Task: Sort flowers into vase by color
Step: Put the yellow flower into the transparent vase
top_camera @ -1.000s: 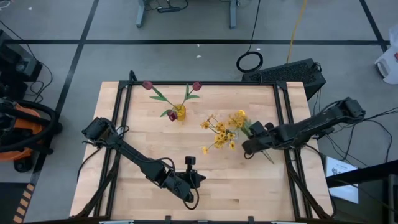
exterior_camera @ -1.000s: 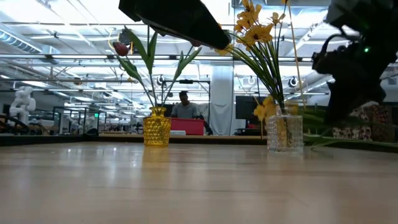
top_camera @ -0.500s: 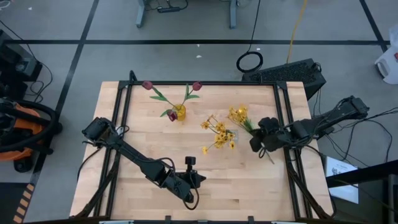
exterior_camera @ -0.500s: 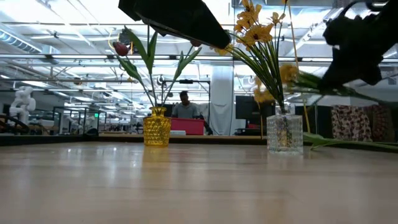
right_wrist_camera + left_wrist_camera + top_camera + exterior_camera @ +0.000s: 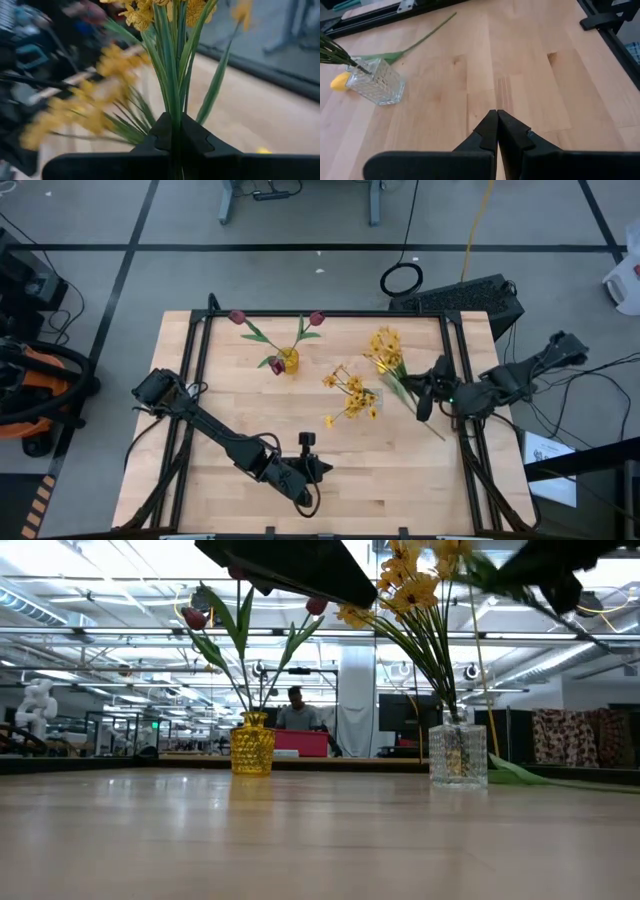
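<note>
A yellow vase (image 5: 288, 361) at the far middle holds three dark-red tulips (image 5: 237, 317). A clear glass vase (image 5: 376, 81) right of it holds sprays of small yellow blossoms (image 5: 350, 392). A yellow tulip (image 5: 339, 82) lies on the table behind the glass vase, its stem (image 5: 436, 427) running toward the right rail. My right gripper (image 5: 422, 387) hovers right of the glass vase, shut on another yellow spray (image 5: 383, 344). My left gripper (image 5: 496, 114) is shut on nothing, low over the table's near middle (image 5: 318, 470). My right gripper pinches the spray's bundle of green stems and leaves (image 5: 172, 107) between its two fingers. It comes from the table's right side, slanting a little downward. The stems stick out ahead of the fingertips, and the blossoms (image 5: 140, 15) stand beyond them. The spray is lifted clear of the table.
Black rails (image 5: 452, 360) frame the wooden table. There is bare wood between the two vases and the near edge (image 5: 320, 840). The left arm (image 5: 225, 440) stretches across the near left. In the room beyond, a person (image 5: 296, 710) sits at a desk.
My right gripper has risen from the table with the spray and gone slightly toward the far edge, tipping from pointing down to nearly level. The spray is now lifted clear, and its blossoms have swung toward the far edge.
</note>
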You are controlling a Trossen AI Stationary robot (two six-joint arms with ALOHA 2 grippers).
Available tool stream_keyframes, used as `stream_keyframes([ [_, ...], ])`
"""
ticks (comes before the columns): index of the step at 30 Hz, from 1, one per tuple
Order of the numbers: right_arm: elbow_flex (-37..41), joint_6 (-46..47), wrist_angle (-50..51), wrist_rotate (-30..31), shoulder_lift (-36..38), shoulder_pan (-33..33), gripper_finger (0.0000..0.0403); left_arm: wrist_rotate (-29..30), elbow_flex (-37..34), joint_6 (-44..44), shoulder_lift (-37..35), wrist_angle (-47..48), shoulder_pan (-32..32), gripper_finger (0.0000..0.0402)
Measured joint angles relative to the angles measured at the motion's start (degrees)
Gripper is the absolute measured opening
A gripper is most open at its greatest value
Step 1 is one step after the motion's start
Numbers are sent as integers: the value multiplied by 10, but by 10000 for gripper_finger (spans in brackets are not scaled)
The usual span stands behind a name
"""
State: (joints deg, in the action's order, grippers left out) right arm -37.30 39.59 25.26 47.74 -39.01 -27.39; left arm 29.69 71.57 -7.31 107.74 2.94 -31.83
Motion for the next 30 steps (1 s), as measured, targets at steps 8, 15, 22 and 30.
stream_keyframes([
  [8, 0, -240, -281, 0, -18, -59, 6, 0, 0, 17, 0, -109, 0, 13],
  [15, 0, -417, -547, -14, -119, -106, 6, 4, 0, 64, 0, -247, 0, 48],
  [22, 0, -509, -803, -54, -271, -122, 6, 108, 0, 123, 0, -329, 0, 127],
  [30, 0, -545, -1016, -101, -434, -136, 6, 142, 0, 137, -3, -339, -1, 221],
])
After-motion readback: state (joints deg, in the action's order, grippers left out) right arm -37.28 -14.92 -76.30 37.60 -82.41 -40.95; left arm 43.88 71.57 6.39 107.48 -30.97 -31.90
